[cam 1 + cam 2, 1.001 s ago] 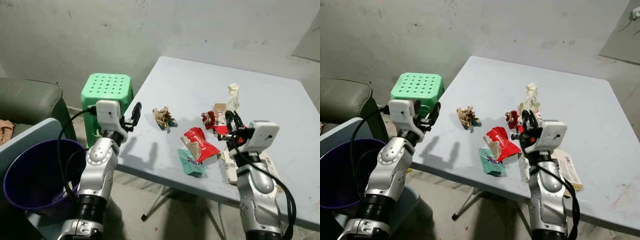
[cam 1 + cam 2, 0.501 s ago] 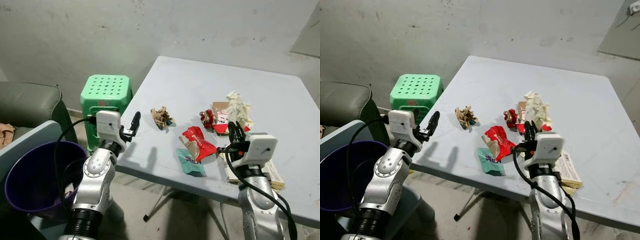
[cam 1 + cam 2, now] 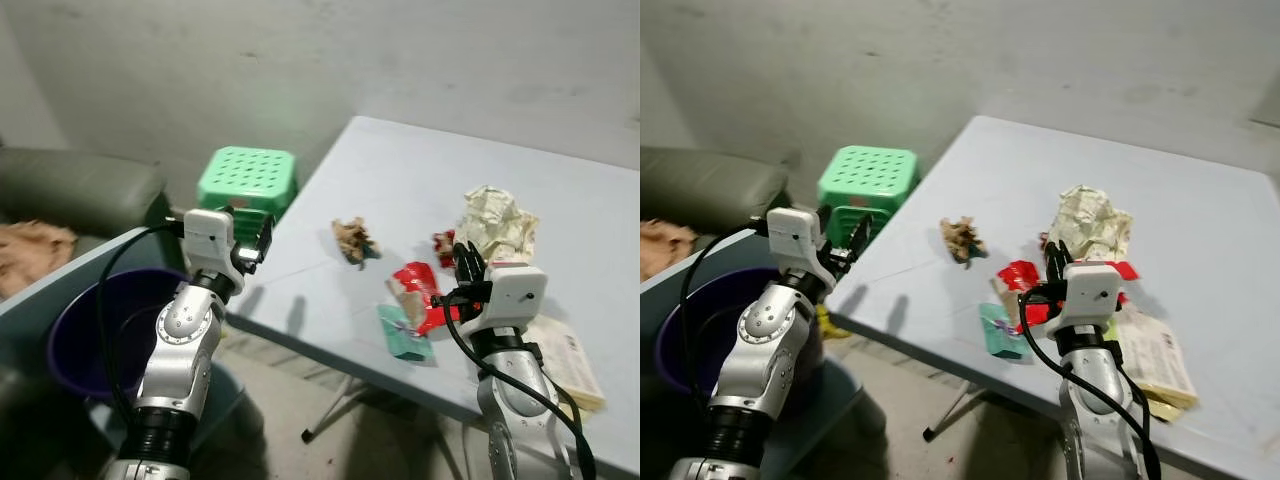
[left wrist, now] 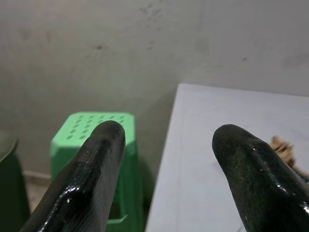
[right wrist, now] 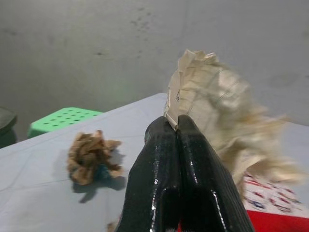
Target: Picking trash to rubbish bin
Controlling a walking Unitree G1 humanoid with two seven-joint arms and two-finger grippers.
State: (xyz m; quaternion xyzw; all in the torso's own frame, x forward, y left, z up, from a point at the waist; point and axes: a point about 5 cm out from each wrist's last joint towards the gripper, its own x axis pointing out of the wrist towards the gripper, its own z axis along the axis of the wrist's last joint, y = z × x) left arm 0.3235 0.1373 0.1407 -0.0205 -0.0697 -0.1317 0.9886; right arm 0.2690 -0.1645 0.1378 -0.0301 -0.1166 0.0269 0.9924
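Cream crumpled paper [image 5: 219,101] stands upright, pinched by right gripper [image 5: 176,126].

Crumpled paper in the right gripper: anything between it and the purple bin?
Nothing solid blocks a lifted path, but the left arm hangs right at the purple bin. The right gripper pinches the crumpled paper above the table, with the bin off the table's left edge.

Bare home room: sofa [image 3: 80,185], stool [image 3: 248,180]

Grey table [image 3: 400,170], wrappers [image 3: 415,300], brown wad [image 3: 353,238]
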